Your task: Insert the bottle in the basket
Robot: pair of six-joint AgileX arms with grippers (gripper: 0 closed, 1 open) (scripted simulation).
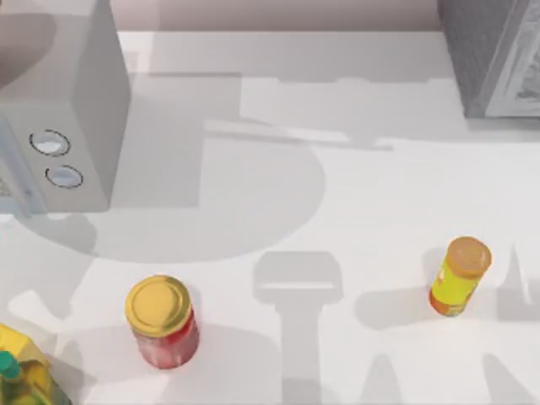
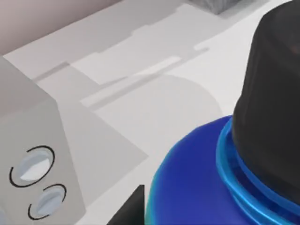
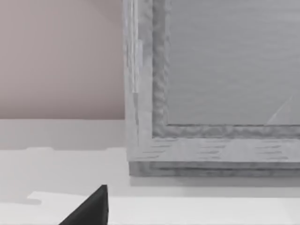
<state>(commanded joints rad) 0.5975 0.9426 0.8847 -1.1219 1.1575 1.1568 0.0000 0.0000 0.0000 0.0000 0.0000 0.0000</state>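
At the top view's far left stands a grey box with 2 round dials on its front face. A yellow-green bottle with a teal cap sits at the near left corner, cut by the frame edge. Right of it a red jar with a gold lid stands upright on the white table. Well apart, toward the right, a yellow bottle with an orange cap stands upright. At the far right corner is a grey textured block.

In my left wrist view the bottle is very close: its dark blue shoulder and black cap, with the grey box beyond it. A black tip of my left claw shows just beside the shoulder; whether it grips the bottle I cannot tell.

My right wrist view faces the grey block above the table, with 1 black fingertip at the edge; I cannot tell that claw's state.
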